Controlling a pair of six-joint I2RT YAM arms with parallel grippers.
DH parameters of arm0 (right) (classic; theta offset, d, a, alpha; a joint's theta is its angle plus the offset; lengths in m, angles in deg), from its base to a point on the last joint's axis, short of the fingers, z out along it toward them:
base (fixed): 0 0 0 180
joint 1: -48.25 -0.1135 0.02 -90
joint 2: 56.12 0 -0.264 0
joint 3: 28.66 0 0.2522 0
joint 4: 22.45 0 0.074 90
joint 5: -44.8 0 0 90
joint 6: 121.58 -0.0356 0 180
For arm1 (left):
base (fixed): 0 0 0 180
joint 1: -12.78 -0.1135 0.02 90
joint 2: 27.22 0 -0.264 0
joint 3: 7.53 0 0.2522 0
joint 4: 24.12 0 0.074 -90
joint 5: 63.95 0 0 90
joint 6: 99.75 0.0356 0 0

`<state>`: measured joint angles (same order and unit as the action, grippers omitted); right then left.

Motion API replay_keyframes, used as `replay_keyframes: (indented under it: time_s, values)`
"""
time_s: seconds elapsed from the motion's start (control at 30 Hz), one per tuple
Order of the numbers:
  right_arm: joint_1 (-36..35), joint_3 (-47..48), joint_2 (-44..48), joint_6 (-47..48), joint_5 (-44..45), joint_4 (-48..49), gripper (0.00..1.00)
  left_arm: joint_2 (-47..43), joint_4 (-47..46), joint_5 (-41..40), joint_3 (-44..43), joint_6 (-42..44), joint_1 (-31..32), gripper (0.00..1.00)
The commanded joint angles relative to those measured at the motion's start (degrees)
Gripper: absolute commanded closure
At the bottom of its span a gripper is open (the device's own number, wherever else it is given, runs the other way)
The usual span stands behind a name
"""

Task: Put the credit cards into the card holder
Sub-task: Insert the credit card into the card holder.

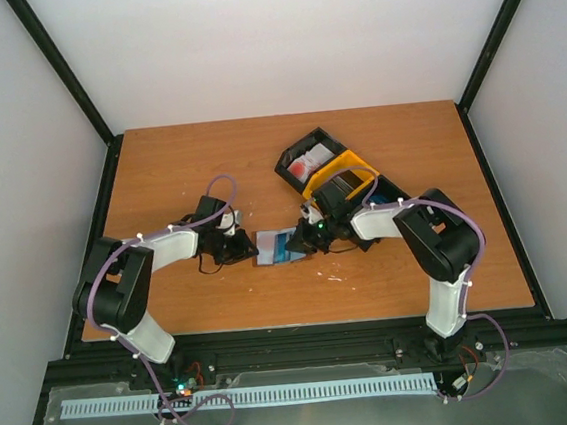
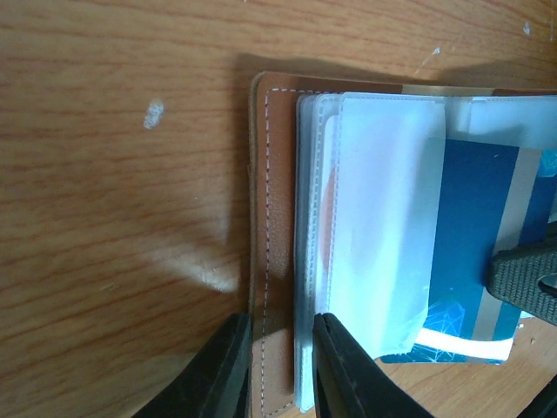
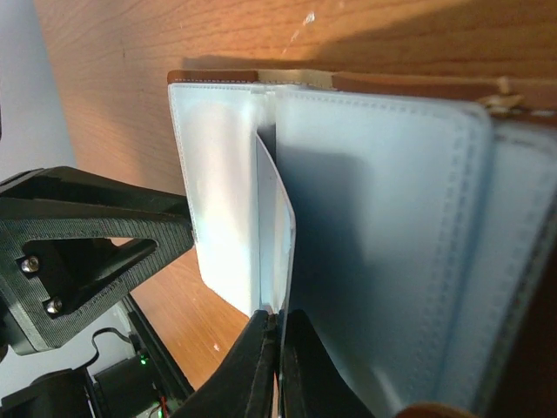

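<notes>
The brown card holder (image 1: 279, 245) lies open on the table between both grippers. In the left wrist view its leather flap (image 2: 274, 218) and clear sleeves sit between the fingers of my left gripper (image 2: 283, 370), which is shut on that edge. My right gripper (image 3: 278, 353) is shut on a thin credit card (image 3: 280, 218), seen edge-on, whose far end sits among the holder's pale blue-grey sleeves (image 3: 383, 226). The left wrist view shows this card as blue (image 2: 474, 261) behind a clear sleeve. More credit cards, white with red (image 1: 305, 166), lie in a black bin.
A black bin (image 1: 291, 151), a yellow bin (image 1: 357, 165) and another black bin (image 1: 392, 188) stand in a row behind the right arm. Bare wood lies to the left and at the back. White scuffs mark the table near the holder.
</notes>
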<state>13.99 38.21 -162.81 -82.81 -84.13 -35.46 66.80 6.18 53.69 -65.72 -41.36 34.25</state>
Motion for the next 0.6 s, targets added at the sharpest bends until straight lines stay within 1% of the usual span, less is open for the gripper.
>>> replay_keyframes:
  time_s: [0.0, 0.37, 0.57]
  values:
    - [0.1, 0.8, -1.9, 2.3, -0.7, 0.6, 0.96, 1.1, 1.5, -1.2, -1.3, -0.1, 0.4, 0.78]
    - [0.0, 5.9, -5.0, 2.9, -0.5, -1.1, 0.95, 1.0, 1.7, -1.5, -1.2, -0.1, 0.4, 0.78]
    - [-0.1, 9.7, -7.8, 6.3, -1.5, -5.6, 0.96, 1.2, 1.7, -1.5, -1.2, 0.1, 0.4, 0.78]
